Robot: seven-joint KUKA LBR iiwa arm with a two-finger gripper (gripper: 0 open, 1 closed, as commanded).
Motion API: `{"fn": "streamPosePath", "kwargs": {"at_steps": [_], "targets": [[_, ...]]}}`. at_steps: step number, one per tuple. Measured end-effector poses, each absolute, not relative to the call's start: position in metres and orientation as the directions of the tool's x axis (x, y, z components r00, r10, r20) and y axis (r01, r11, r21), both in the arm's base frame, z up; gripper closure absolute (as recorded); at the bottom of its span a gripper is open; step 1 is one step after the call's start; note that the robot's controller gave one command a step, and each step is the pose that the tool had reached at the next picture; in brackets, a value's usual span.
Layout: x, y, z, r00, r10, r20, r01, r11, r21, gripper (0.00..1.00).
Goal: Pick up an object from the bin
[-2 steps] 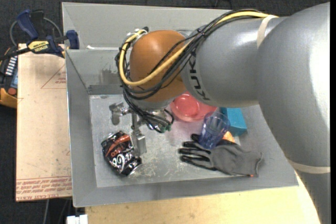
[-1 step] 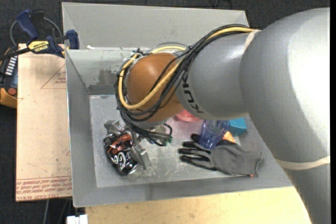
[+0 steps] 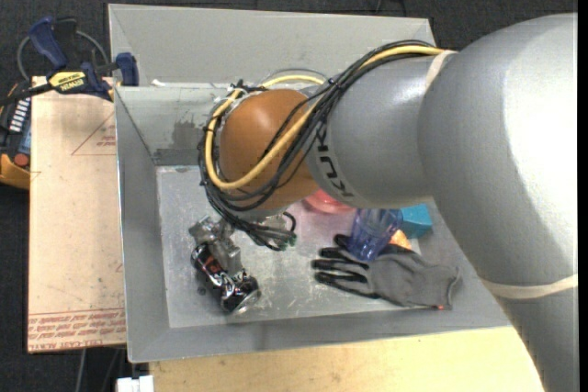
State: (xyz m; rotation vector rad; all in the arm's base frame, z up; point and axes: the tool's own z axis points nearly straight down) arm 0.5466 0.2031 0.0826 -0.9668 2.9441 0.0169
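My gripper (image 3: 220, 269) hangs low over the bin's front left part, close to the floor, below the orange wrist cover. A small dark and shiny bit with red and white marks (image 3: 237, 293) shows at its lower end; I cannot tell whether this is a loose thing or part of the gripper. A grey glove with black fingers (image 3: 390, 276) lies flat to the right of the gripper, apart from it. A see-through blue cup (image 3: 372, 234) stands just behind the glove.
The arm and its cables cover the bin's middle and right. A pink thing (image 3: 326, 201), a light blue thing (image 3: 418, 218) and an orange bit (image 3: 402, 240) lie near the cup, partly hidden under the arm.
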Motion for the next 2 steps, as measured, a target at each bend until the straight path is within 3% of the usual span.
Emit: {"fn": "streamPosePath", "kwargs": {"at_steps": [1, 2], "targets": [[0.546, 0.203, 0.083, -0.804, -0.593, -0.044, -0.593, 0.805, -0.003, 1.0], [0.542, 0.202, 0.093, -0.804, -0.594, -0.029, -0.594, 0.805, 0.0, 1.0]]}}
